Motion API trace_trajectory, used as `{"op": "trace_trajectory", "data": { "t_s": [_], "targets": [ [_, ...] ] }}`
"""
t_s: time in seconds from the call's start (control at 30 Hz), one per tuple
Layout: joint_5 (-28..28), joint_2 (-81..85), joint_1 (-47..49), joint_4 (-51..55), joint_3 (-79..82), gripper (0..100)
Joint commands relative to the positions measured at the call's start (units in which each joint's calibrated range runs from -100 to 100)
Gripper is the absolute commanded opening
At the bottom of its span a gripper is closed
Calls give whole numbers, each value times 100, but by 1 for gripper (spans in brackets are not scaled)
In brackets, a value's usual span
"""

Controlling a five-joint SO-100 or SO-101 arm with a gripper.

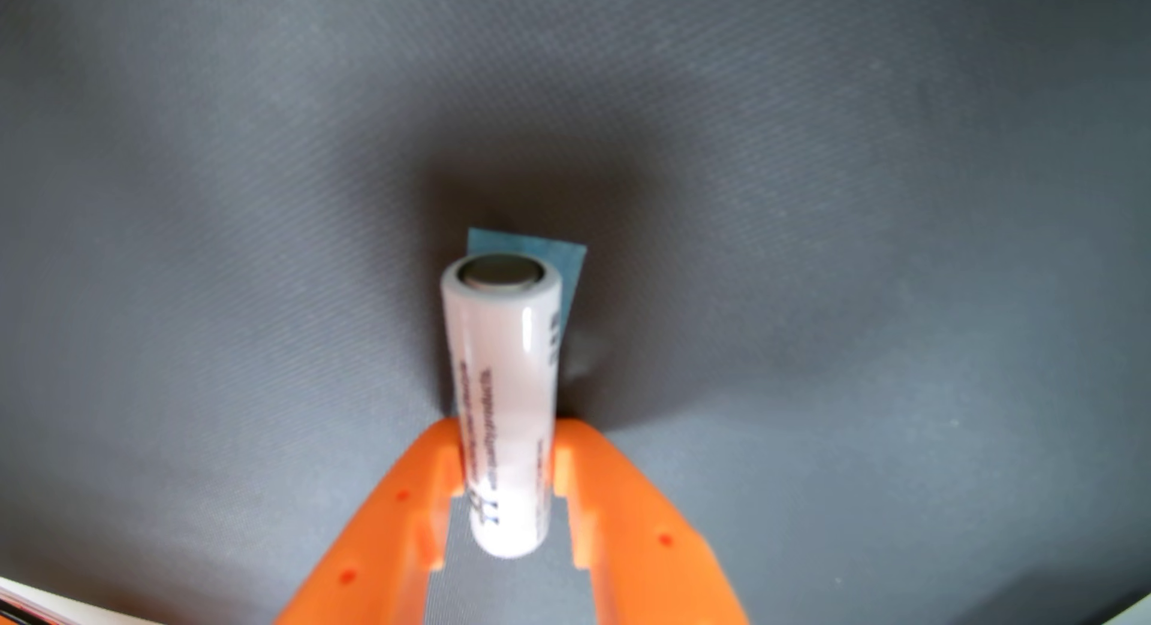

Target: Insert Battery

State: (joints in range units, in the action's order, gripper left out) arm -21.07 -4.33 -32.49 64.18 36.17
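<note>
A white cylindrical battery (pixel 503 401) with small printed text stands out from between my two orange fingers (pixel 398 507), its flat metal end pointing toward the camera. My gripper (pixel 507 438) is shut on the battery, the fingertips pressing its sides near the lower half. A small blue patch (pixel 535 248) lies on the mat just beyond the battery's metal end, partly hidden by the battery. A dark shadow surrounds that spot. No battery holder shows in the wrist view.
A grey textured mat (pixel 872 227) fills the view. A white edge with dark lines (pixel 25 600) shows at the bottom left corner.
</note>
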Motion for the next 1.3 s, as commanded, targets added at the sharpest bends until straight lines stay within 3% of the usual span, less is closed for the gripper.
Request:
{"op": "trace_trajectory", "data": {
  "t_s": [0.0,0.5,0.77,0.97,1.27],
  "targets": [
    [22,178,-22,34,-136,2],
    [722,2471,332,288,440,2],
    [944,2538,1171,1177,134,2],
    [1737,2588,1277,1008,224,2],
    [2082,2588,1950,864,440,2]
  ]
}}
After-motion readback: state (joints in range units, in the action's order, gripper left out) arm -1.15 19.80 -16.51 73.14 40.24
